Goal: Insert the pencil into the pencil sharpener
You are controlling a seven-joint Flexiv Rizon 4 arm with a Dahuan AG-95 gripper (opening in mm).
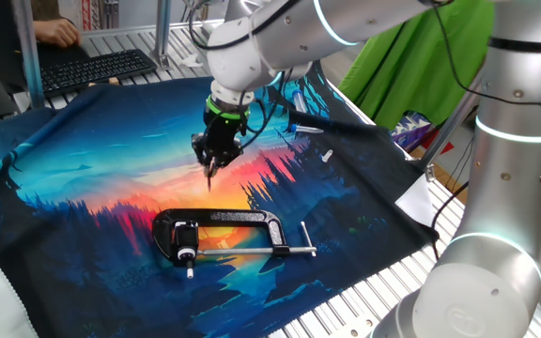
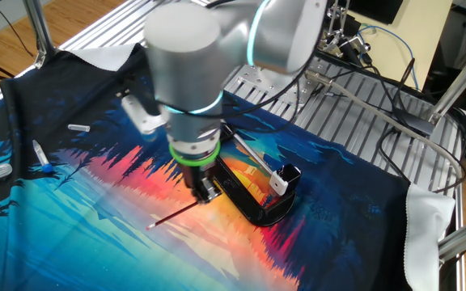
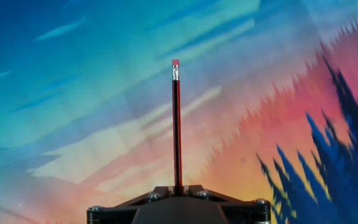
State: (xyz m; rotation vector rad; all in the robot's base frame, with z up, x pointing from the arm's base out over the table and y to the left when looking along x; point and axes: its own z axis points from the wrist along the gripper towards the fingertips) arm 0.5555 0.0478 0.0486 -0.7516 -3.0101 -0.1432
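My gripper is shut on the pencil, a thin dark stick. In the hand view the pencil runs straight out from between the jaws of the gripper, pink eraser end farthest away, over the colourful cloth. In the other fixed view the pencil slants down to the left from the gripper, its far end close to the cloth. The pencil sharpener, a small black block with a white round spot, sits in the black C-clamp, below my gripper in the picture. It also shows in the other fixed view, right of my gripper.
The clamp's silver screw rod lies along the cloth. Markers and pens lie at the cloth's left side in the other fixed view. A small white piece and a clear pen with a blue cap lie at the far right. A keyboard stands at the back.
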